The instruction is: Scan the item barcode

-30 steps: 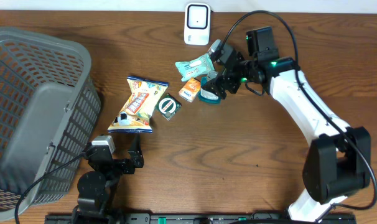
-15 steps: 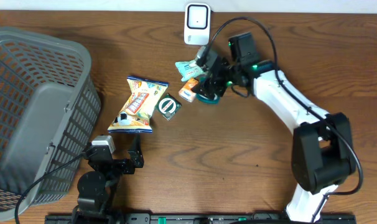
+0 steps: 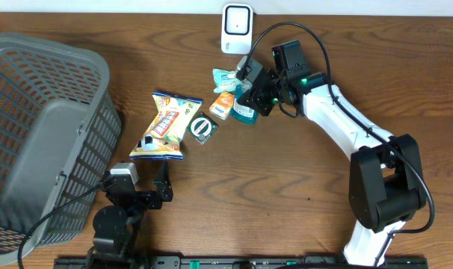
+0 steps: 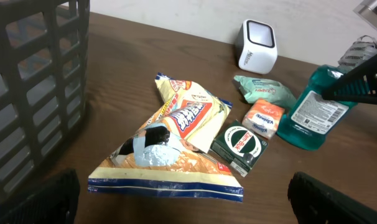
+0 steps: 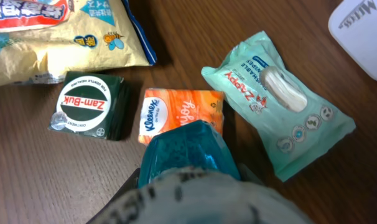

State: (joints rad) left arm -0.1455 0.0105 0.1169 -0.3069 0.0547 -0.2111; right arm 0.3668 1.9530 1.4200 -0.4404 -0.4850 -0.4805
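Note:
A teal mouthwash bottle (image 3: 244, 113) with a white barcode label stands among the items behind the table's middle. My right gripper (image 3: 253, 95) is shut on the bottle's upper part (image 4: 316, 112). In the right wrist view the bottle (image 5: 185, 149) fills the space between the jaws of this gripper (image 5: 188, 183). The white scanner (image 3: 236, 28) stands at the far edge, just beyond the bottle, and shows as well in the left wrist view (image 4: 258, 45). My left gripper (image 4: 185, 211) is open near the front edge, with nothing between its fingers.
A yellow snack bag (image 3: 167, 125), a green Zam-Buk box (image 3: 202, 127), an orange Kleenex pack (image 3: 223, 106) and a mint wipes pack (image 3: 228, 78) lie close to the bottle's left. A grey basket (image 3: 39, 134) fills the left side.
My right gripper moved left over the bottle and closed on it, and the bottle shifted slightly left. The left arm has not moved.

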